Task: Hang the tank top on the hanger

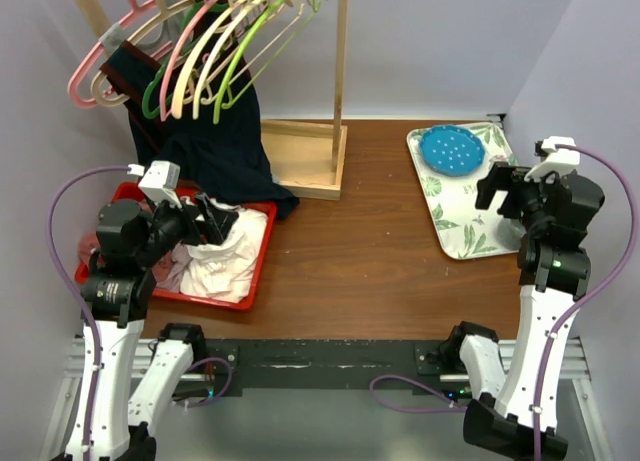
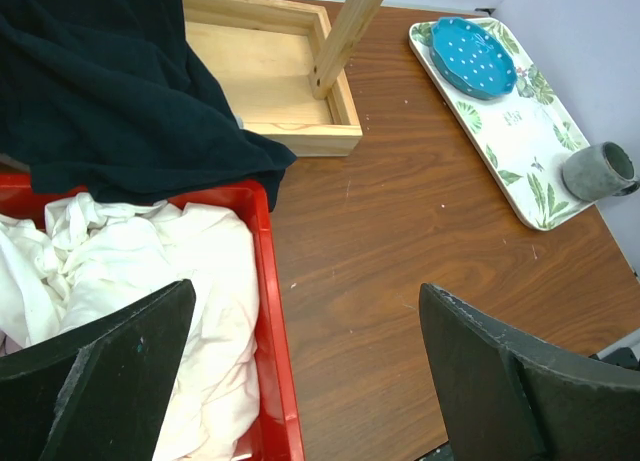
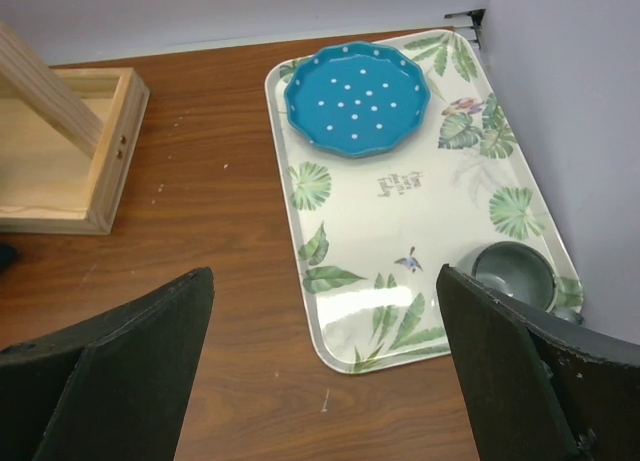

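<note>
Pale lilac walls close in a brown wooden bench [image 1: 360, 251]. At its back left stands a wooden rack [image 1: 335, 101] on a shallow box base, and from its top rail hang several hangers crowded together: pink and cream ones, a darker green one, and the lime hanger [image 1: 262, 43] toward the right of the bunch. A dark navy garment [image 1: 215, 136] hangs below them and drapes down onto the back edge of a red bin [image 1: 262, 256] at the left.

Inside the bin lies a heap of crumpled white cloth; the tank top [image 2: 150, 261] seems to be part of it, though its arm and neck holes cannot be made out among the folds. A bit of pink-red cloth [image 1: 88, 246] shows at the bin's left side.

The left end effector [image 2: 300, 381] hangs over the bin's right side, fingers spread wide with nothing between them, one finger above the white cloth and the other above bare wood.

At the right, a leaf-patterned tray [image 3: 370, 241] carries a blue dotted dish [image 3: 357, 98] at its far end and a grey-green cup [image 3: 513, 276] at its near right corner. The right end effector [image 3: 325, 381] hovers over the tray's near end, likewise fully spread and holding nothing.
</note>
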